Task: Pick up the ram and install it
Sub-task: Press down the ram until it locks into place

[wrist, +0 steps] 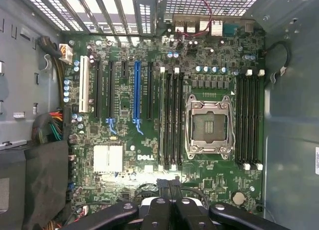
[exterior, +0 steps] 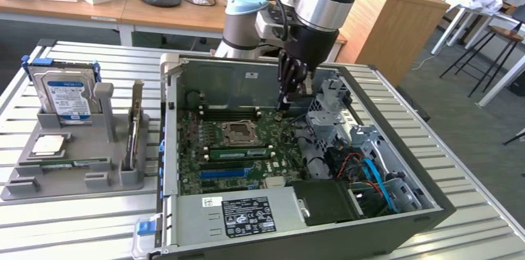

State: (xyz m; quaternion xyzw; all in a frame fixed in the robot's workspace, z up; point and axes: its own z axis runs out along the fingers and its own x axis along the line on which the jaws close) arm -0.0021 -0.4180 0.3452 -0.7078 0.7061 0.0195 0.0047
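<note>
Gripper (exterior: 286,104) hangs clenched on nothing inside the open computer case (exterior: 426,204), fingertips down over the far side of the motherboard (wrist: 124,140). In the wrist view its jaws are pressed together, with bare board beyond them. Near it, beside the empty processor socket (exterior: 238,132), a green stick (exterior: 240,151) stands seated in a memory slot. Whether that one belongs to this task I cannot tell.

The ram (exterior: 72,163), as I judge it, is the thin green strip lying flat in a trough of the grey holder (exterior: 16,189). It is outside the case and well apart from the gripper, toward the exterior view's left and nearer the camera. It lies in front of the hard drive (exterior: 67,94) and beside the upright expansion card (exterior: 134,125).

Its long axis runs across the exterior view, roughly in line with the memory slots on the board — and the case wall (exterior: 168,118) stands between the clenched gripper and the strip.
</note>
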